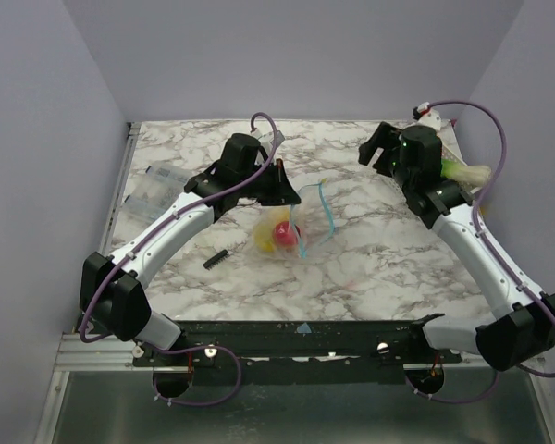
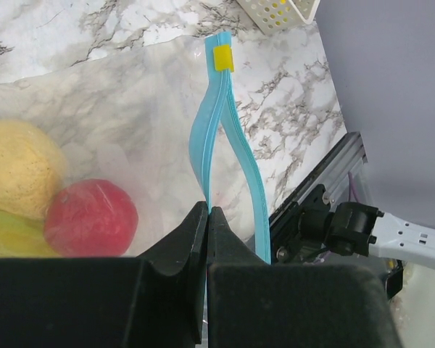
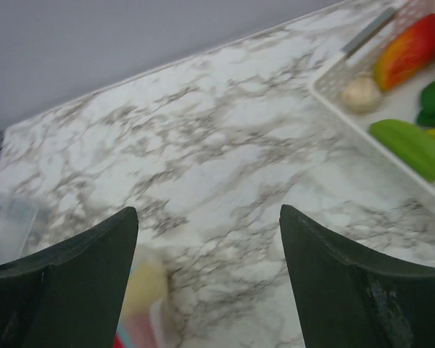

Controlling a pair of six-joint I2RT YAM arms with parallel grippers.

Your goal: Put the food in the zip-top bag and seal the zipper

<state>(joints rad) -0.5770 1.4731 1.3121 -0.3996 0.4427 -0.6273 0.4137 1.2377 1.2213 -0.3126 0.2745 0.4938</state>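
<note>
The clear zip-top bag lies mid-table with a yellow and a red piece of food inside. Its teal zipper splits into two strips that stand apart and meet at a yellow tab. My left gripper is shut on one of those strips at the bag's mouth; from above the left gripper sits just behind the bag. My right gripper is open and holds nothing, and the right gripper hovers at the back right. More food, orange-red and green, lies in a white basket.
The white basket stands at the back right edge. A clear packet lies at the back left. A small black bar rests left of the bag. Purple walls close in the table on three sides.
</note>
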